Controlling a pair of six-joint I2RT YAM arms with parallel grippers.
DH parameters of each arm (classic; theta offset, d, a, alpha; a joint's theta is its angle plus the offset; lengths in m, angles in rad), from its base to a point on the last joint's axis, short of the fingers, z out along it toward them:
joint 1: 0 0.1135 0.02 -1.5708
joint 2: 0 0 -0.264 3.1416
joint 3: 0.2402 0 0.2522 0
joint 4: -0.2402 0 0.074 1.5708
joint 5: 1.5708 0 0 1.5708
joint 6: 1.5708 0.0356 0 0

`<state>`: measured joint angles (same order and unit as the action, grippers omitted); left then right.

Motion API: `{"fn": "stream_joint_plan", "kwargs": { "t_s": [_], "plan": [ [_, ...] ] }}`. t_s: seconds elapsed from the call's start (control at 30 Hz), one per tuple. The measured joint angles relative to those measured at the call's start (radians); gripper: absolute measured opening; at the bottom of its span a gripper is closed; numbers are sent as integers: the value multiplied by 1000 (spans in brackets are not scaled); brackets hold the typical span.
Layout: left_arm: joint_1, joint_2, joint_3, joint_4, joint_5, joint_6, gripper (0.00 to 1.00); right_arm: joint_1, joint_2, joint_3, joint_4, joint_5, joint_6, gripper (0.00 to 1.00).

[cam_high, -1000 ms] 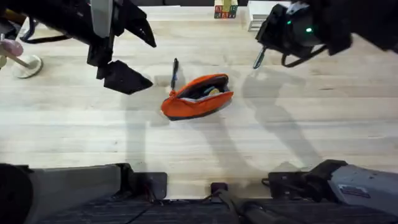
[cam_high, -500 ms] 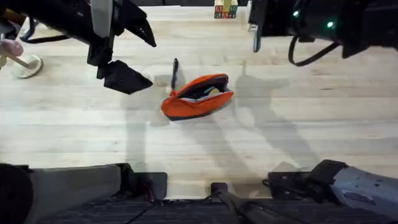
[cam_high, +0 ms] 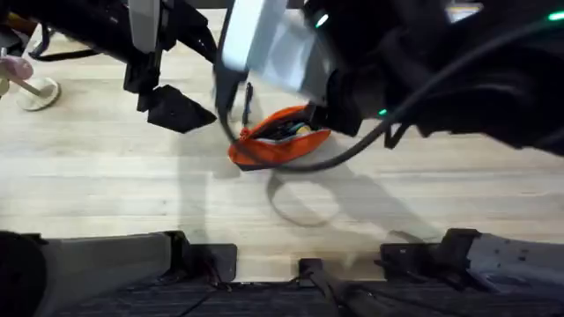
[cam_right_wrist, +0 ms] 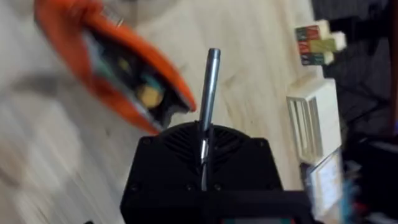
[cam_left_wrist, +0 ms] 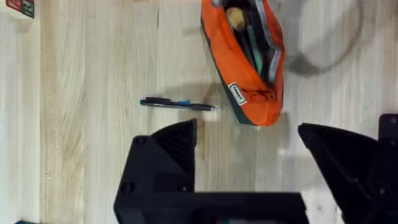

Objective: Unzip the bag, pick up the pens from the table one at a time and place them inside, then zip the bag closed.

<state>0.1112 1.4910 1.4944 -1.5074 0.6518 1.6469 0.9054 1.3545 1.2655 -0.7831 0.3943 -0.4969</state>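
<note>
We see the bag (cam_left_wrist: 245,62) unzipped on the surface (cam_left_wrist: 93,62), black pen (cam_left_wrist: 179,104) lying just beside it. Right end effector (cam_right_wrist: 204,146) is clamped on the silver pen (cam_right_wrist: 208,87), hovering near the bag's open mouth. Left end effector (cam_left_wrist: 249,162) has fingers spread apart, near the black pen

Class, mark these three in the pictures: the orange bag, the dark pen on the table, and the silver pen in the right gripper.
orange bag (cam_left_wrist: 242,68), left wrist view, its orange side panel.
dark pen (cam_left_wrist: 177,104), left wrist view, middle of its barrel.
silver pen (cam_right_wrist: 209,87), right wrist view, its shaft above the shut fingers.
</note>
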Motion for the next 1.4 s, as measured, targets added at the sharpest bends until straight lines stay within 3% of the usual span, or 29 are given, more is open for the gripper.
{"fn": "stream_joint_plan", "kwargs": {
  "t_s": [0.07,0.2,0.4,0.67,0.77,0.97,1.13,1.4],
  "plan": [
    [0,0,0,0,0,0,995,22,58,0,-75,0,-152,32],
    [0,0,0,0,0,0,995,32,122,0,-129,1,-291,32],
    [0,0,0,0,0,0,994,34,243,0,-64,1,-495,32],
    [0,0,0,0,0,0,995,35,291,0,86,-83,-531,32],
    [0,0,0,1,-6,5,995,35,320,0,106,-171,-533,32],
    [8,0,0,3,-46,24,994,34,358,0,115,-194,-524,32],
    [63,0,0,0,-44,29,994,32,378,0,109,-201,-510,32],
    [230,0,0,0,-16,41,993,35,388,0,107,-205,-508,32]
  ]
}}
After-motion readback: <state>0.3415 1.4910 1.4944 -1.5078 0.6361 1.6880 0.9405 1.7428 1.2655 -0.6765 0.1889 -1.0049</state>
